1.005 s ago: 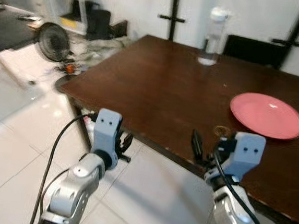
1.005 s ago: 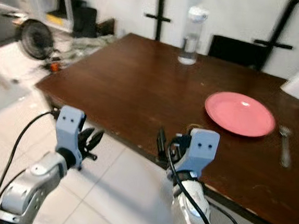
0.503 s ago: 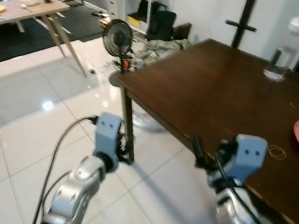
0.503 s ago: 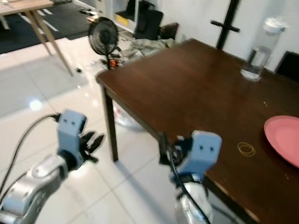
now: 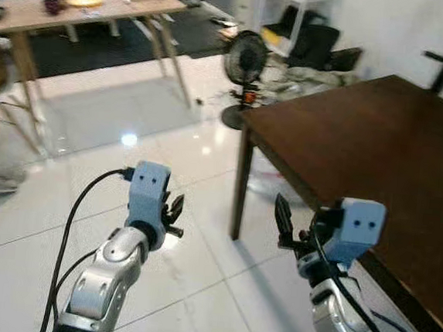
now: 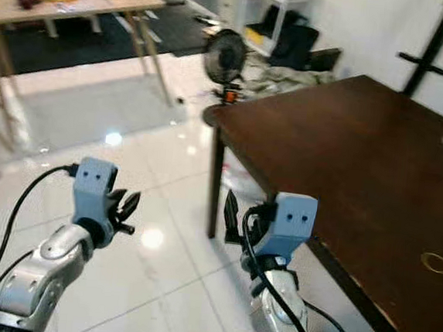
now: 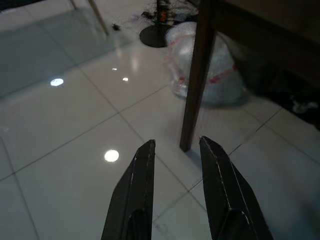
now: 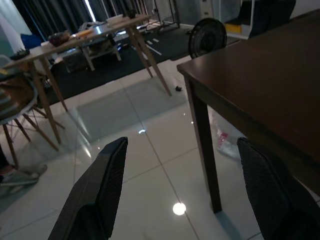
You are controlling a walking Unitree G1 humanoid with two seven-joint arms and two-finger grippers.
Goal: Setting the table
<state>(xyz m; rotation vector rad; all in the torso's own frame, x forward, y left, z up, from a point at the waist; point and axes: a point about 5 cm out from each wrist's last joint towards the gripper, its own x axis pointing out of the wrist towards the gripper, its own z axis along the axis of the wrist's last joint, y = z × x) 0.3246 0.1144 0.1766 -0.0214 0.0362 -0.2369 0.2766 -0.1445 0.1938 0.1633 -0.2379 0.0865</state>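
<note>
From where I stand, the table-setting looks barely begun, judging by what lies in sight. The dark wooden table point(image 6: 347, 154) takes up the right side of the room, and the stretch of top I can see carries no place setting; a small ring point(image 6: 436, 262) lies on it near the front edge, and the base of a clear bottle shows further back. Across the glossy white tiled floor point(image 5: 91, 147) stands a lighter wooden table point(image 5: 80, 4) against the far side, with dishes and odds and ends on it that are too small and blurred to name. Those may be what has to come over, though that is only my guess. A small standing fan point(image 5: 246, 59) sits on the floor just beyond the dark table's corner, and a plastic bag point(image 7: 205, 70) lies under that table beside its leg point(image 7: 195, 85).

Both arms are held out low in front of the robot, over bare floor. The right gripper point(image 8: 182, 190) has its fingers spread wide, with nothing between them. The left gripper point(image 7: 175, 165) has its fingers a narrow gap apart, also carrying nothing and touching nothing.
</note>
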